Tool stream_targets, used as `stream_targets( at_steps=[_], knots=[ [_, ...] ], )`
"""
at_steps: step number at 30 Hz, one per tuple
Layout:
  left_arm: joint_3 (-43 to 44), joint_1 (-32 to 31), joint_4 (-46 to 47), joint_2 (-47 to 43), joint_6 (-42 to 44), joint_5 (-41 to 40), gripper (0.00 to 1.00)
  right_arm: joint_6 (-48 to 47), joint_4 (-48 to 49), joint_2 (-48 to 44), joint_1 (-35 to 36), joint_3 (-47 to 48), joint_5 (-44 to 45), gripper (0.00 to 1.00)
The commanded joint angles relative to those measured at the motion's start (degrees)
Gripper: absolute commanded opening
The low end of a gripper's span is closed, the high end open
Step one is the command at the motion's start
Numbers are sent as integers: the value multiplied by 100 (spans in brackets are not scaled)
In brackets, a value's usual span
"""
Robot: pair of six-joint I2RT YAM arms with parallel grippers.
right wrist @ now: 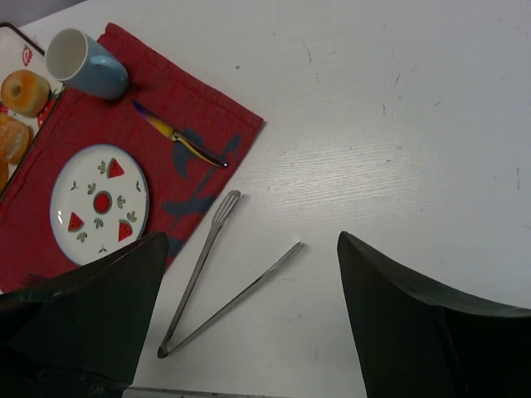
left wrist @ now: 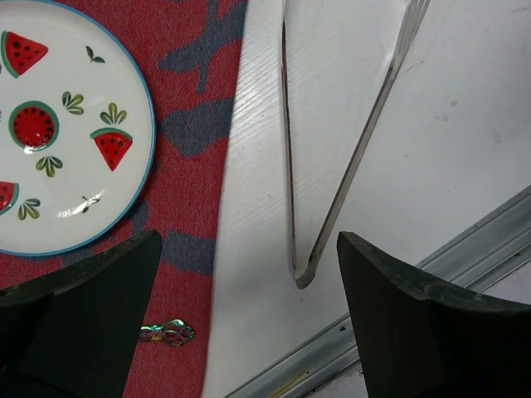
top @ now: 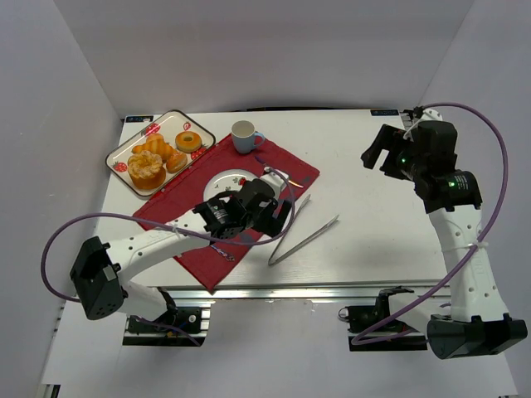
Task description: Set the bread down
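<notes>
The bread [top: 177,160], a small smooth golden-brown roll, lies in the tray [top: 202,127] at the back left, between a ring doughnut [top: 189,141] and a large fluted cake [top: 146,168]. My left gripper [top: 278,212] hovers over the right edge of the red placemat [top: 282,166], far from the tray. It is open and empty [left wrist: 249,240], straddling the hinged end of the metal tongs [left wrist: 300,274]. A watermelon-patterned plate [left wrist: 66,124] lies just to its left. My right gripper [top: 380,149] is raised at the back right, open [right wrist: 253,240], with nothing in it.
A blue cup [top: 245,135] stands at the placemat's far edge. A knife [right wrist: 178,137] lies on the mat beside the plate [right wrist: 99,203]. The tongs [top: 303,228] lie spread on the bare white table, right of the mat. The table's metal front rail [left wrist: 431,274] is close by.
</notes>
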Motion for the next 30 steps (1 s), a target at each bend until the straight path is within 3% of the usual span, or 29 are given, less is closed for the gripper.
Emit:
stream_targets(
  at_steps=[1,10,30],
  knots=[
    [32,-315,-188,116,52,-282,98,49,-61,-128,-19,211,70,89],
    [691,-782,65,1733,360,-653,98,-100,-290,-14,-19,1214,353,89],
    [982,-738,444,2763,-1,-72,98,-74,-325,-242,-19,968,318,89]
  ],
)
